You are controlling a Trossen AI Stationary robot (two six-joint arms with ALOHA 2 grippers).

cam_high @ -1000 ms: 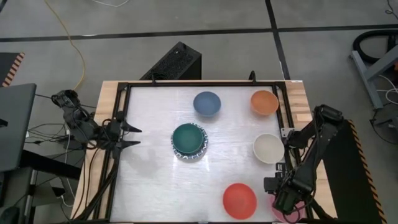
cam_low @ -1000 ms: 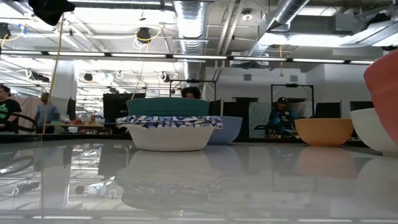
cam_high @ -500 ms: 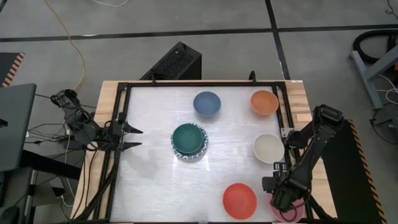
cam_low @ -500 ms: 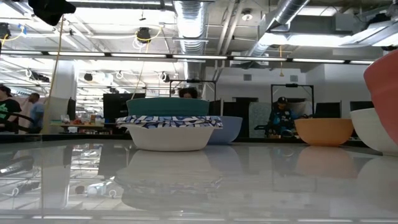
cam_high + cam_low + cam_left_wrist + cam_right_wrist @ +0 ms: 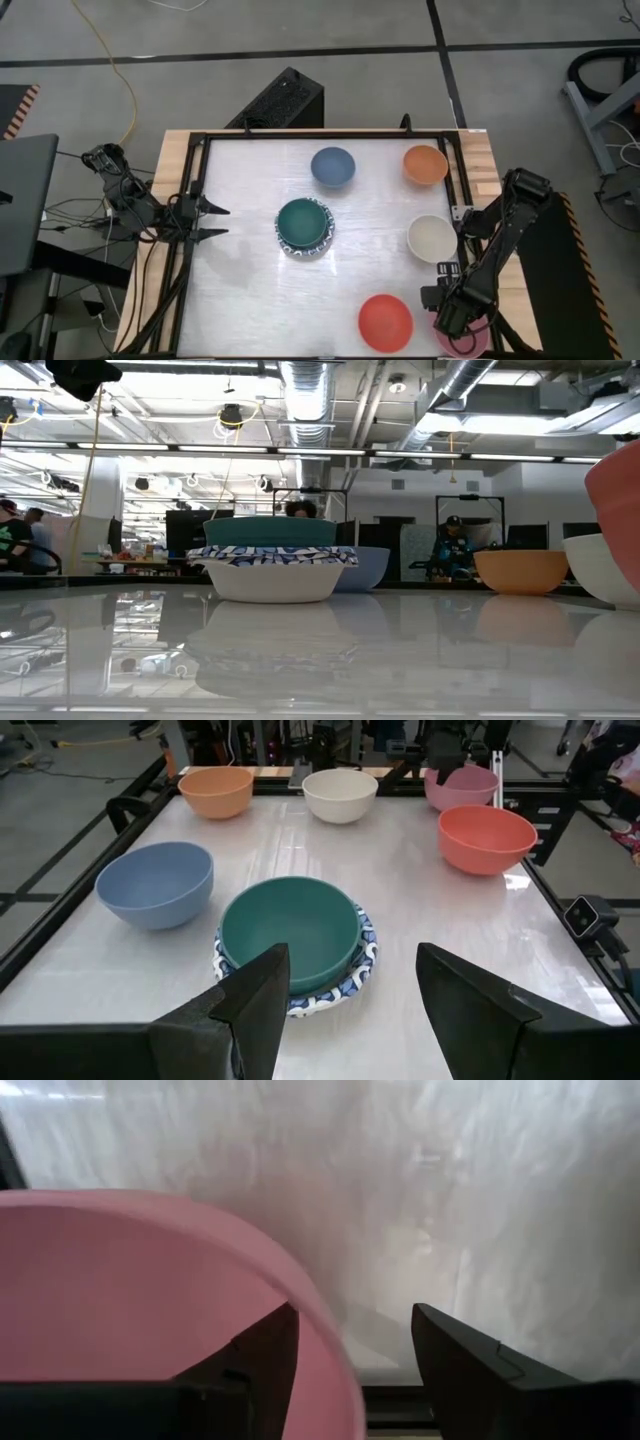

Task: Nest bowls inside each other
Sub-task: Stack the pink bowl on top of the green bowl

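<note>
- Bowls sit spread over the white table (image 5: 250, 290), seen from above.
- Green bowl (image 5: 303, 222) is nested in a blue-patterned white bowl (image 5: 322, 244), near the table's middle.
- Blue bowl (image 5: 332, 166) stands at the far side, just beyond the green one, apart from it.
- Orange bowl (image 5: 425, 164) is in the far right corner.
- Cream bowl (image 5: 431, 238) stands at the right edge, between the orange bowl and the red one.
- Red bowl (image 5: 385, 322) sits near the front, right of centre.
- Pink bowl (image 5: 468, 342) is in the near right corner, just beside the red bowl, mostly hidden under the right arm.
- Right gripper (image 5: 345, 1355) is down over the pink bowl's rim: one finger inside the bowl, the other outside it, jaws spread wide and not yet pressing the wall.
- Left gripper (image 5: 218, 221) waits at the table's left edge, pointing toward the green bowl, jaws wide apart and holding nothing.
</note>
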